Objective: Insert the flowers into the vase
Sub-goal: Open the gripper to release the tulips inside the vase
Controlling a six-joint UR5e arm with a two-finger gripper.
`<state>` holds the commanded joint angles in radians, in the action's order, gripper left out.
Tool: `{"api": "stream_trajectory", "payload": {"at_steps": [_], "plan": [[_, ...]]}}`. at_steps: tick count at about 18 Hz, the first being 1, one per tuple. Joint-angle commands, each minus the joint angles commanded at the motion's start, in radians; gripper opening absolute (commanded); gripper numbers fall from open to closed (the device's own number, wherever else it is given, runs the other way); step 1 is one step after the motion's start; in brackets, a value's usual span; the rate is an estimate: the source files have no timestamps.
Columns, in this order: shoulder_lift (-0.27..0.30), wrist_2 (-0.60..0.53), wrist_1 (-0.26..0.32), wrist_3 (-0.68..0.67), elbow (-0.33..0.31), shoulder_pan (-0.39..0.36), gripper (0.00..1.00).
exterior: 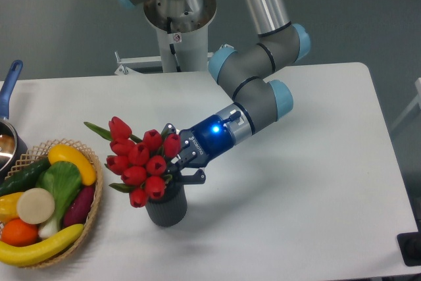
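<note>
The gripper [172,162] is seen near the middle of the frame, pointing to the left. Its two dark fingers [195,177] are spread a little apart, and the flowers [140,160] are set between them. The fingers are seen right at the red heads, but the spot where they meet the stems is hidden by the bunch, so it cannot be told if the flowers are gripped or let go.

The flowers are placed on top of the vase [167,208], just below the middle of the frame. The bunch is tilted to the left. The stems are hidden, so how far down they go into the vase cannot be seen. The mouth of the vase is covered by the heads and leaves.

A basket [97,195] of fruit and vegetables is seen at the lower left, cut off by the edge. A pan [8,129] is cut off at the left edge. All of it is set on a white table [309,182].
</note>
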<state>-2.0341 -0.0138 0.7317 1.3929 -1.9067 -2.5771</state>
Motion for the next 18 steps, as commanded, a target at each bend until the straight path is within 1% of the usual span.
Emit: {"api": "stream_trajectory", "payload": {"at_steps": [7,8,9,11,12,16,17,18], "plan": [[-0.003,-0.003,0.0,0.002,0.001,0.0,0.32],[-0.005,-0.005,0.0,0.002,0.001,0.0,0.35],[-0.005,-0.005,0.0,0.002,0.003,0.0,0.36],[-0.005,-0.006,0.002,0.002,0.009,0.0,0.47],[-0.008,-0.006,0.002,0.002,0.012,-0.003,0.5],[-0.014,-0.008,0.0,0.002,0.014,-0.006,0.54],[-0.014,-0.008,0.0,0.003,0.015,-0.006,0.57],[-0.012,-0.008,0.0,0.003,0.015,-0.006,0.57]]}}
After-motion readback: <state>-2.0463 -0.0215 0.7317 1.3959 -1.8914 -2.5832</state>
